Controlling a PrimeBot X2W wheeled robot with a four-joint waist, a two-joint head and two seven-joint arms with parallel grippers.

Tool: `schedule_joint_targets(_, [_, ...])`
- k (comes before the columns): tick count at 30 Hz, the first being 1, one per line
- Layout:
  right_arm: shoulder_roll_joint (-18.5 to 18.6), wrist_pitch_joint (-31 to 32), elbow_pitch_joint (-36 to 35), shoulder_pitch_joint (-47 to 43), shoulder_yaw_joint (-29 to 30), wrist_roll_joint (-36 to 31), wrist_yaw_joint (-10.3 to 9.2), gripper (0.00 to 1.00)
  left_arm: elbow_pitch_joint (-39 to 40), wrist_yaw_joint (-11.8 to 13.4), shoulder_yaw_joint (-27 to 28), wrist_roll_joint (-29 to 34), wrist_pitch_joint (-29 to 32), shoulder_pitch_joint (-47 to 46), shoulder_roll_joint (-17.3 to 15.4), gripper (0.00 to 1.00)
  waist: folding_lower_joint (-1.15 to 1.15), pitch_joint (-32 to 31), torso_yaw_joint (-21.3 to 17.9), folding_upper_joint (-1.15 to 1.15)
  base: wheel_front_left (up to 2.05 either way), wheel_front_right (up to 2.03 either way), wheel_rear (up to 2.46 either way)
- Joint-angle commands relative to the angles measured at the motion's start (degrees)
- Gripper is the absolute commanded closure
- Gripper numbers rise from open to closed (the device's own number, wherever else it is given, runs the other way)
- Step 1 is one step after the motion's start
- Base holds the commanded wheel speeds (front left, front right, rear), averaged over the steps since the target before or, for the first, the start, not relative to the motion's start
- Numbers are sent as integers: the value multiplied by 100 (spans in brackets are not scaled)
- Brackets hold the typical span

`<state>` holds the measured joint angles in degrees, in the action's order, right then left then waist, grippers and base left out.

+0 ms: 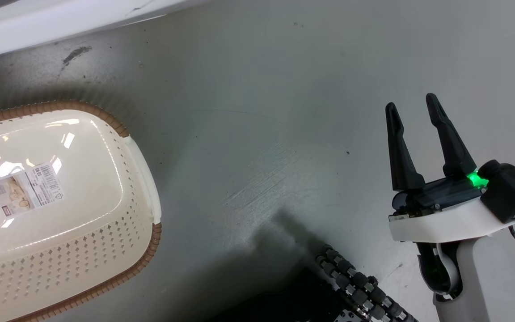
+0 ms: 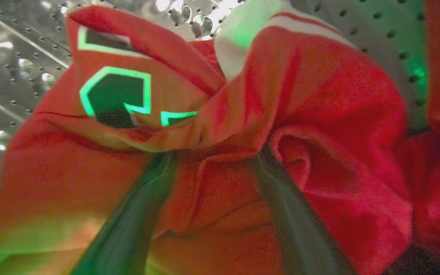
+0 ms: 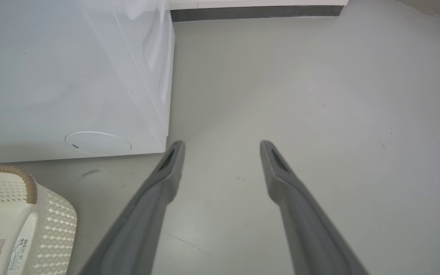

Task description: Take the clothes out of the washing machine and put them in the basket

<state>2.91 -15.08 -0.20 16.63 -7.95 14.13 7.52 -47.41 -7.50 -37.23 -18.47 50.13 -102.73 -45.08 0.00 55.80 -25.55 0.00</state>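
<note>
While the jersey (image 2: pixel 288 95) lay bunched mid-frame inside the washing machine drum (image 2: pixel 6 76), the left gripper (image 2: pixel 212 156) had its fingers spread astride a soft, red fold, judged the best hold. Right gripper (image 1: pixel 418 112): fingers spread, empty; basket (image 1: pixel 155 235) lower left, empty.

Occluded and truncated regions.
Tips of the left gripper (image 2: pixel 212 156) buried in the clothes (image 2: pixel 319 114); numeral (image 2: pixel 115 91) folded, unreadable; basket (image 1: pixel 155 237) cut by the frame edge; label (image 1: pixel 27 188) print too small.
</note>
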Motion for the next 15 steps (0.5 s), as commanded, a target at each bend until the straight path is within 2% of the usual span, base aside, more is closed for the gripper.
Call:
schedule_joint_targets(1, [-4, -14, -42, 60, -3, 6, -6, 0, -44, 8, -53, -38, 31, 120, -61, 0, 0, 7, 3, 0, 0, 0, 0])
schedule_joint_targets(7, [-5, -14, -129, 27, 18, -23, -6, 0, -49, 7, -163, -158, 92, 184, -57, 0, 0, 50, 27, 0, 0, 0, 0])
schedule_joint_targets(8, [-4, -13, -136, 26, 28, -22, -6, 0, -43, 6, -217, -206, 122, 213, -73, 67, 0, 51, 32, 0, 0, 0, 0])
schedule_joint_targets(9, [-5, -14, -142, 27, 33, -25, -6, 0, -19, 6, -282, -259, 152, 241, -84, 100, 0, 50, 36, 0, 0, 0, 0])
schedule_joint_targets(15, [-5, -14, -139, 111, 26, -34, -6, 0, 55, 7, -359, -429, -53, 73, -240, 100, 0, 44, 23, 0, 0, 0, 0])
